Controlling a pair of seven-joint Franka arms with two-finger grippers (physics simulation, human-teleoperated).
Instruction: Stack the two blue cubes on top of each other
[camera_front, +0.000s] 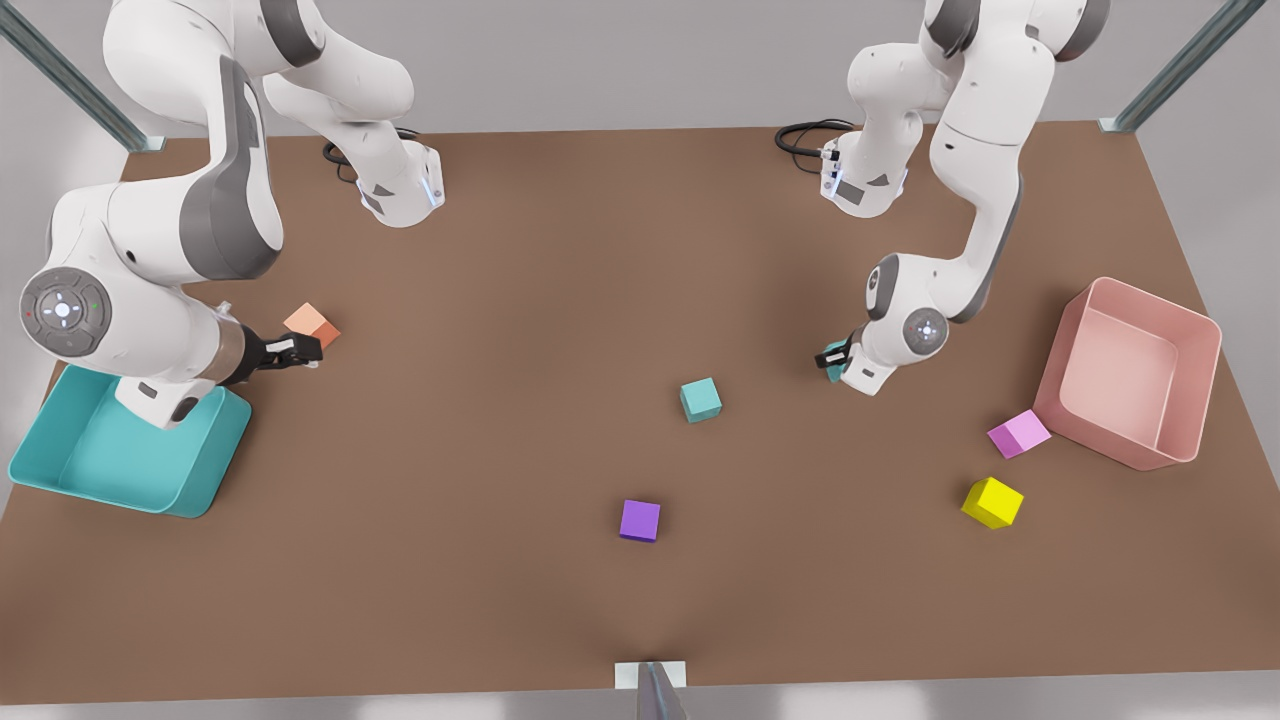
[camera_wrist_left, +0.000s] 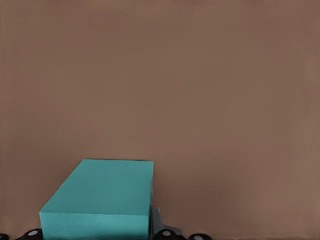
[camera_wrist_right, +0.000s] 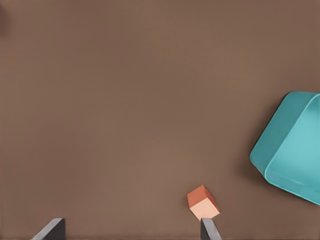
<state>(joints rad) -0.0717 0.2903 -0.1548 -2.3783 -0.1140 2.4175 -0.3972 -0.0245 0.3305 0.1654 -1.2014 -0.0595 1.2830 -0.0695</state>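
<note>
The left tool is clamped on one small matte teal cube, held just off the brown worktop. The other teal cube sits free at about 8 o'clock from it, near the middle of the worktop. To stack well, carry the held cube directly above its twin, square the faces, lower gently, then release. The right tool, fingers apart, waits beside a small orange cube, near the teal tray.
</note>
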